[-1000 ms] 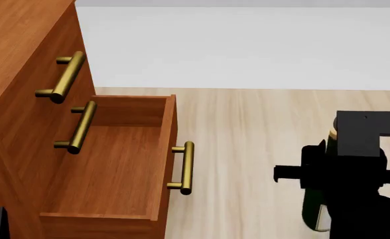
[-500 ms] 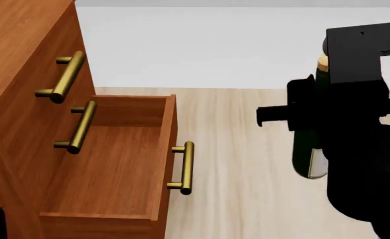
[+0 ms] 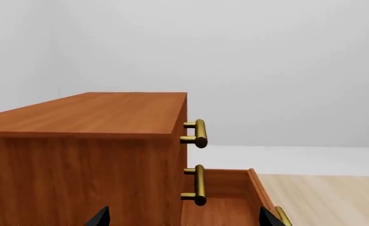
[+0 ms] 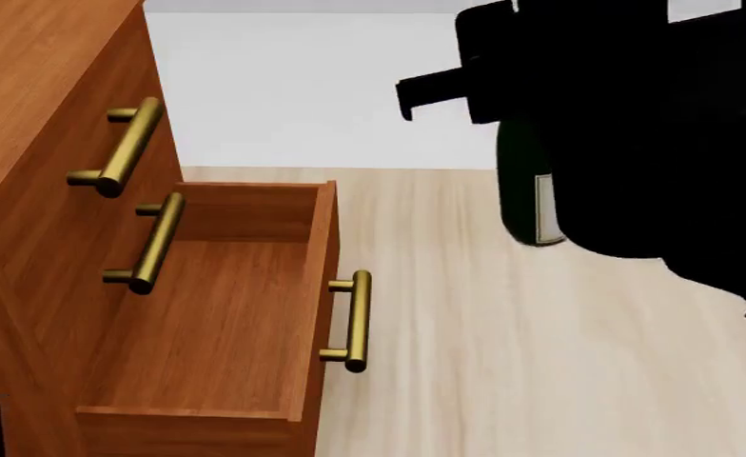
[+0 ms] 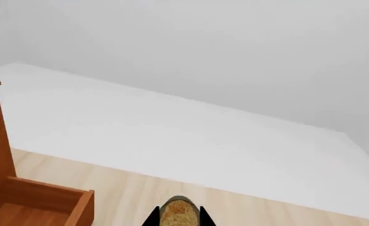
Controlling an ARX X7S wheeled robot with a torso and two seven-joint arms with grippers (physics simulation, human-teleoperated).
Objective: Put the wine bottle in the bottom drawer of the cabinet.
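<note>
The cabinet [image 4: 30, 114] stands at the left, and its bottom drawer [image 4: 319, 248] is pulled out, with nothing seen inside and a brass handle [image 4: 355, 320] on its front. My right gripper [image 5: 179, 219] is shut on the wine bottle [image 4: 523, 181], holding it upright in the air to the right of the drawer, well above the floor. The bottle's tan cork [image 5: 179, 213] shows between the fingers. My left gripper [image 3: 184, 221] is open and empty beside the cabinet [image 3: 90, 150], facing the open drawer [image 3: 231, 197].
Two closed upper drawer fronts carry brass handles [image 4: 127, 147] [image 4: 157, 242]. Light wood floor [image 4: 500, 362] stretches right of the drawer, and a white wall [image 4: 323, 86] stands behind. The right arm [image 4: 665, 114] blocks the upper right of the head view.
My right gripper has lifted the wine bottle higher and carried it left, nearer the open drawer. The drawer has not moved, and my left gripper has shifted slightly left.
</note>
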